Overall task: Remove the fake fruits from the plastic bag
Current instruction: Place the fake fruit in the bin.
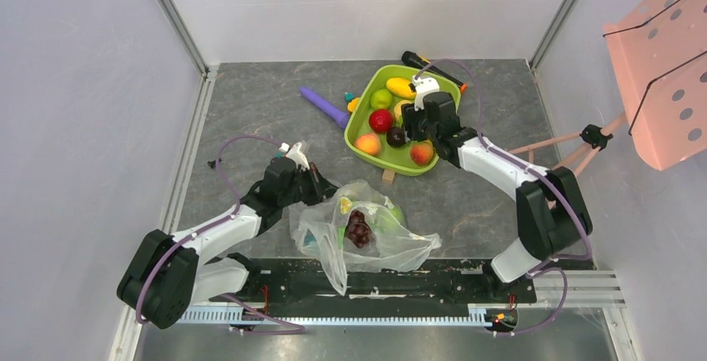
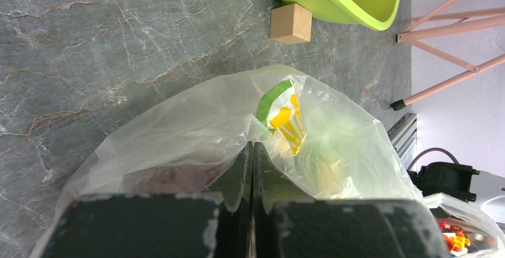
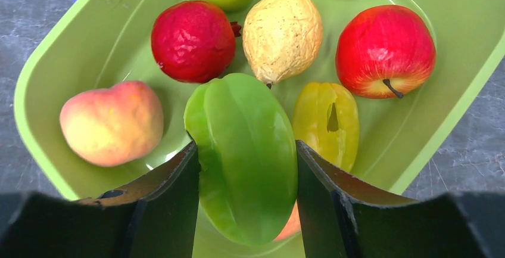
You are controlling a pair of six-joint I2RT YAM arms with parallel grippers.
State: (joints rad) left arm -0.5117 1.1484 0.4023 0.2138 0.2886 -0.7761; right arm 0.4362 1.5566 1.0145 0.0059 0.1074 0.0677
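Left gripper (image 2: 252, 151) low, jaws clenched on plastic bag (image 2: 178, 121) — right gripper (image 3: 245, 148) stretched over tray (image 3: 417, 121), grasping green fruit (image 3: 250, 174)

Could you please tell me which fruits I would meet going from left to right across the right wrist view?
peach-coloured fruit → dark red fruit → wrinkled beige fruit → red apple

The tray (image 3: 455, 79) is lime green; around the glossy green star fruit (image 3: 247, 157) lie a deep red apple (image 3: 386, 50) at 2 o'clock and a pink-orange peach (image 3: 111, 123) at 9. The bag (image 2: 196, 115) is clear with a yellow, green and white print, and dark purple grapes (image 1: 359, 229) show through it. The table (image 2: 89, 49) is grey, veined like marble, and the stick (image 1: 325, 105) is purple.
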